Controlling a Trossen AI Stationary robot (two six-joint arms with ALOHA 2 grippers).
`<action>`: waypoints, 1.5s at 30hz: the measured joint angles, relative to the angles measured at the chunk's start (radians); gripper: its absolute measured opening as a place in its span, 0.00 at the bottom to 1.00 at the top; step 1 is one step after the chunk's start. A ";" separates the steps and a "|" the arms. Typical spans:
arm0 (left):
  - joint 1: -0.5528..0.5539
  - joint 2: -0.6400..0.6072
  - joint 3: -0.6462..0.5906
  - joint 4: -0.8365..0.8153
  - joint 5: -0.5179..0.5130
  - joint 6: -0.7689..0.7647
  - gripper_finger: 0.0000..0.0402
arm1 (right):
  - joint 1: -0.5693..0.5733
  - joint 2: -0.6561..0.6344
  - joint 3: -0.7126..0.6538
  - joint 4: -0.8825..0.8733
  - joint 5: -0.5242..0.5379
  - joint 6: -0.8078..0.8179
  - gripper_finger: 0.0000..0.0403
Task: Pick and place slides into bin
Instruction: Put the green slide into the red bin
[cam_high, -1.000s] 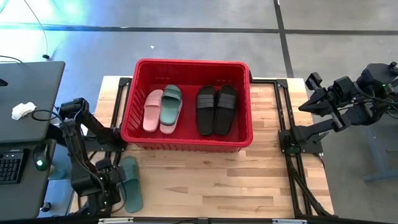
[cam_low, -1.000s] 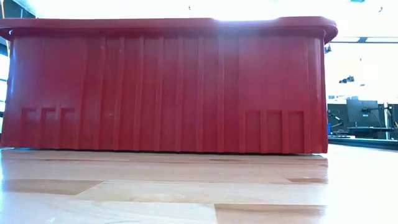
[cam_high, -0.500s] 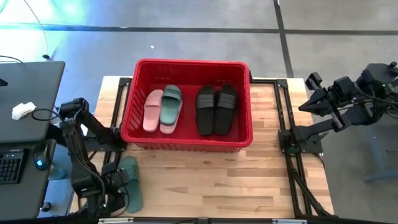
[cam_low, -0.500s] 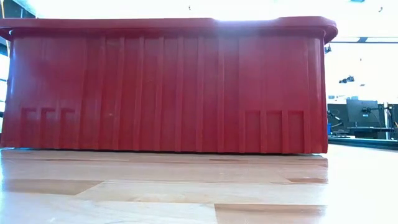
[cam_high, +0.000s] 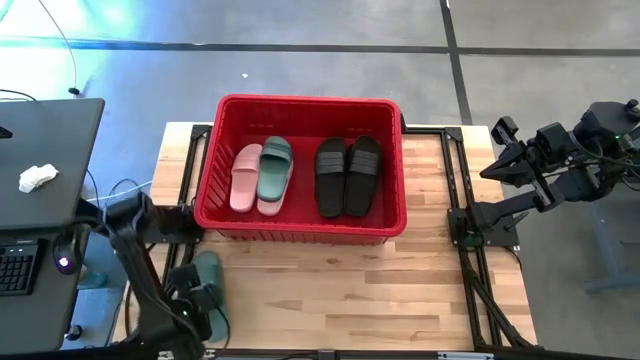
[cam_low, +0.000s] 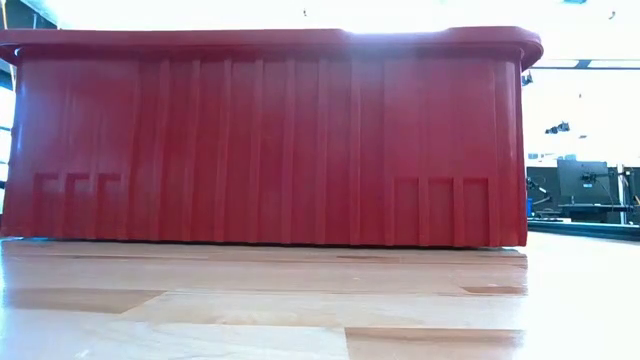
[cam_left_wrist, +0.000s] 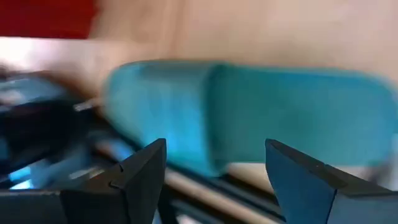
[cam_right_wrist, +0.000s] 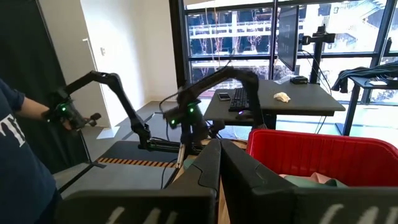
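**Left jaws spread over the last green slide**

The left gripper (cam_left_wrist: 214, 171) has its jaws wide apart, and in the left wrist view the sage green slide (cam_left_wrist: 249, 115) lies just beyond the two fingertips (cam_left_wrist: 149, 163), not yet between them; nothing is pinched. That slide (cam_high: 208, 290) sits at the table's near left corner, well apart from the bin.

What has changed over the last second is the left arm alone: in the high view its elbow has swung outward and nearer the table's left edge, and the gripper (cam_high: 190, 305) has shifted mostly to the right, over the green slide. The slide itself has not moved. I read this as lining up for a grasp, so the pick has not begun.

The red bin (cam_high: 300, 102) stands at the middle rear of the table and holds two pale pink slides (cam_high: 245, 177), another green one (cam_high: 273, 174) partly covering one of them, and a black pair (cam_high: 348, 175) side by side. Those five are unchanged.

The right gripper (cam_right_wrist: 219, 163) has its fingers pressed together on nothing; that arm waits off the table's right side.
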 joint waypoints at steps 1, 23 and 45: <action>0.005 0.037 0.025 -0.056 0.005 0.004 0.63 | 0.000 0.000 0.000 0.000 0.000 0.000 0.00; 0.009 0.206 -0.059 -0.099 0.079 -0.053 0.63 | 0.000 0.000 0.000 0.000 0.000 0.000 0.00; 0.009 0.206 -0.257 0.011 -0.071 0.008 0.63 | 0.000 0.000 0.000 0.000 0.000 0.000 0.00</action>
